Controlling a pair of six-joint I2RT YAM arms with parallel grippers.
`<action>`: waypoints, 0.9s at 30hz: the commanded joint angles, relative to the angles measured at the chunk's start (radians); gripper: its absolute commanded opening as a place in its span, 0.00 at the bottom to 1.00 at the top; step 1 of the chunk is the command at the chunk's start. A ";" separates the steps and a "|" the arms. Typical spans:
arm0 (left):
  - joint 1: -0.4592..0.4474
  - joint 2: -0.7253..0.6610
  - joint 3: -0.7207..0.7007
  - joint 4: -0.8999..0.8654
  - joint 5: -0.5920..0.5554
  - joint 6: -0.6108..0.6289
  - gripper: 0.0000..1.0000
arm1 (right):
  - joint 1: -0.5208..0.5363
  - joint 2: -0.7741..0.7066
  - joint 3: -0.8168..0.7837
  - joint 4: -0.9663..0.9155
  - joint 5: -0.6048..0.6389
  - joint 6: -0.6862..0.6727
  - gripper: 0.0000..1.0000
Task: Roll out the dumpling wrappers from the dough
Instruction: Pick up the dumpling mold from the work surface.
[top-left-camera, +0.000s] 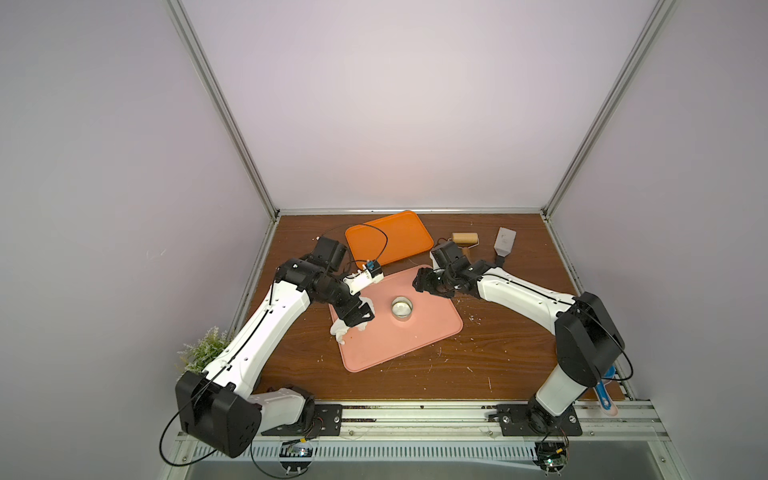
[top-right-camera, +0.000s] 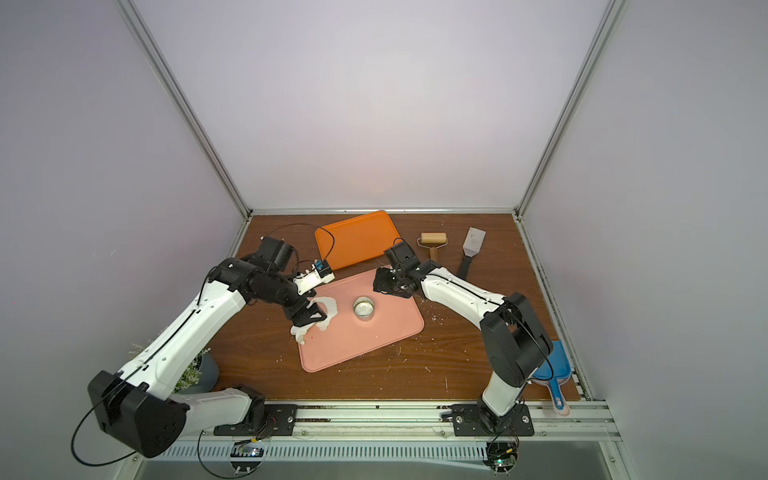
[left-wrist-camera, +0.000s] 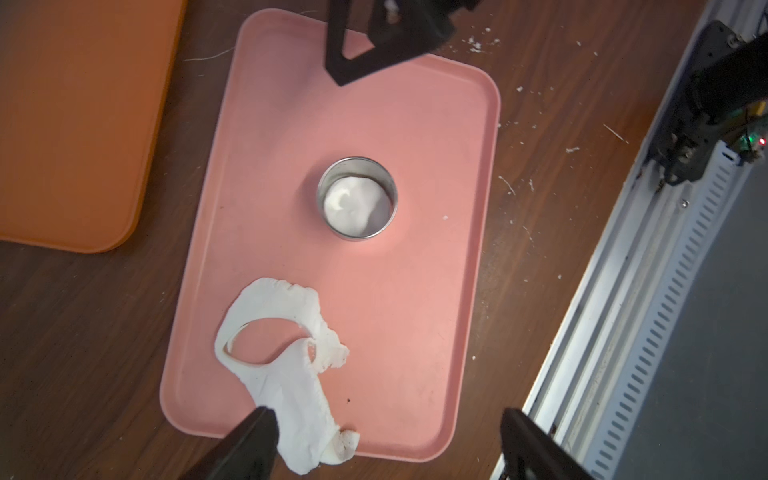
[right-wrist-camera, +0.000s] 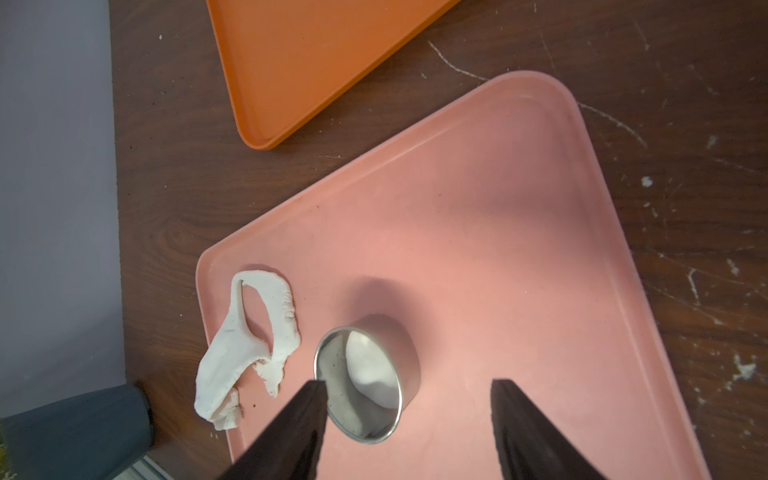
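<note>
Dumpling wrapper (left-wrist-camera: 353, 199) is sitting flat inside the metal ring cutter (left-wrist-camera: 355, 237), and the cutter is standing upright near the middle of the pink tray (left-wrist-camera: 374, 124). We're seeing the disc filling most of the ring, with a slightly lumpy surface. The dough scrap (left-wrist-camera: 282, 374), a torn sheet with a round hole cut out of it, is lying at the pink tray's left edge, with one end spilling over the rim onto the table (top-left-camera: 478, 374). The left gripper (left-wrist-camera: 386, 411) is hanging over that same left edge with its jaws spread wide and gripping nothing. In the wrist view one fingertip (left-wrist-camera: 259, 415) is overlapping the scrap, but we're not able to tell whether it is touching. The right gripper (right-wrist-camera: 409, 381) is hovering over the pink tray's far edge, with its jaws apart and nothing between them. In both top views it is sitting only a short way from the cutter. The orange tray (top-left-camera: 390, 237) is lying just beyond the pink tray's far edge, not touching it.
</note>
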 joint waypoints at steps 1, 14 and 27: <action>0.078 0.057 -0.014 0.124 -0.027 -0.098 0.88 | 0.003 -0.012 0.005 -0.002 -0.025 -0.034 0.69; 0.109 0.006 -0.373 0.567 -0.281 -0.215 0.90 | 0.099 0.120 0.056 -0.060 0.021 -0.109 0.63; 0.143 -0.034 -0.443 0.582 -0.230 -0.203 0.91 | 0.123 0.175 0.116 -0.079 0.068 -0.112 0.37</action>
